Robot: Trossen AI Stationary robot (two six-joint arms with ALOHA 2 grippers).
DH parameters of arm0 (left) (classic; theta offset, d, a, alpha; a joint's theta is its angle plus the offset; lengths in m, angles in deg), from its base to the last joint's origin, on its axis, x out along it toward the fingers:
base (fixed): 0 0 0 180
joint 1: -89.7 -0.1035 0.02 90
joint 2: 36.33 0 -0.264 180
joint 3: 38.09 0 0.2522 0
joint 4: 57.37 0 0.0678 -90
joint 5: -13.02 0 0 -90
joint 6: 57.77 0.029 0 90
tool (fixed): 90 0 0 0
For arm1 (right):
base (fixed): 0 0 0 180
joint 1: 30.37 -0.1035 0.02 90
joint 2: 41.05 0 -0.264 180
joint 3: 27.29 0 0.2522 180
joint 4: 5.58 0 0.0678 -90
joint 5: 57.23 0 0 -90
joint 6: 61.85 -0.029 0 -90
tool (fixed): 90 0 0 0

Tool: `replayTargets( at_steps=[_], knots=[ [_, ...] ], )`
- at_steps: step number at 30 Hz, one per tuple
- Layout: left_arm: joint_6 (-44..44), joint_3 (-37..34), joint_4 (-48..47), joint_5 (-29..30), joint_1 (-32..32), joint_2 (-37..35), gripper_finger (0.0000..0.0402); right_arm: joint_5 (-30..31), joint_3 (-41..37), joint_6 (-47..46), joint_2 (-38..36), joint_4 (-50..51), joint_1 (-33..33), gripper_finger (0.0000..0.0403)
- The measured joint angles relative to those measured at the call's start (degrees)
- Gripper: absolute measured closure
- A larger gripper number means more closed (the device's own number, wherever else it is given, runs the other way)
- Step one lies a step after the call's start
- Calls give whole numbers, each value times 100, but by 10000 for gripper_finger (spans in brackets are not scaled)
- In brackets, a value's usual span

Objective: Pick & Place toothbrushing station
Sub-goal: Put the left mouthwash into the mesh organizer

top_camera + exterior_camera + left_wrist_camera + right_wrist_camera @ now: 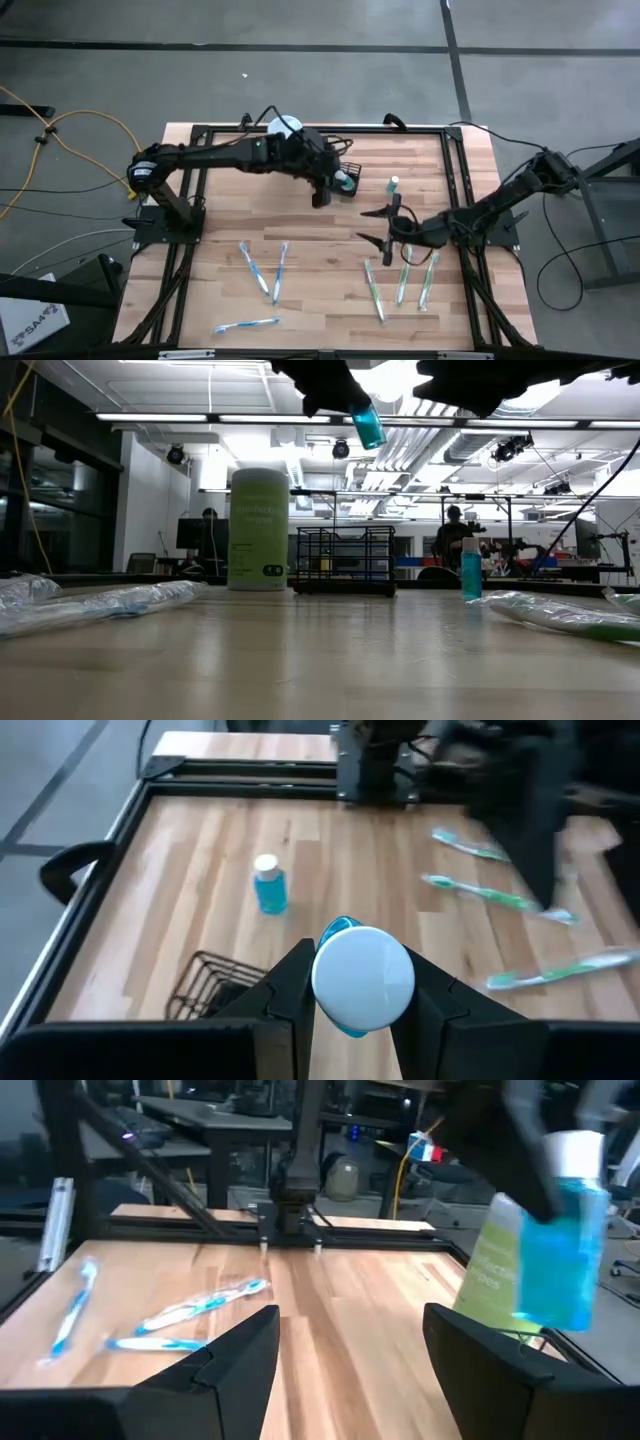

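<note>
Left gripper (335, 186) holds a blue bottle (343, 183) above the basket (345, 172), far centre. Right gripper (378, 227) wide, empty. I judge it early: second bottle (394, 185) and brushes (402, 278) remain out.

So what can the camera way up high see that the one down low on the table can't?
Only the high view shows both whole arms, the open right gripper hovering empty, the blue toothbrushes and the green toothbrushes laid out in rows.

Only the low view shows the room behind the table, with people at desks, and the pale green canister from the side.

Both show the black wire basket, a small blue bottle standing on the table, and the left gripper holding another blue bottle up in the air near the basket.
</note>
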Motion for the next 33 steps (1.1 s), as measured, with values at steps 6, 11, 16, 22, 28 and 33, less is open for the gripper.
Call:
replayTargets(
  at_steps=[6, 11, 16, 22, 28, 33],
  knots=[
    [-27, 0, -208, -15, -445, 126, 315, 455, -2, -2, 2, 4, -333, 164],
    [-72, -4, -455, -188, -615, 447, 315, 758, 0, -50, 2, 47, -515, 164],
    [84, -5, -414, -125, -622, 825, 315, 778, 0, -161, 2, 98, -535, 164],
    [321, -7, -311, 447, -655, 988, 315, 778, 0, -304, 2, 203, -534, 164],
    [319, -7, -247, 438, -897, 988, 315, 778, 0, -308, 2, 236, -529, 164],
    [227, -4, -263, 151, -1126, 1066, 315, 778, 0, -307, 2, 240, -531, 164]
  ],
)
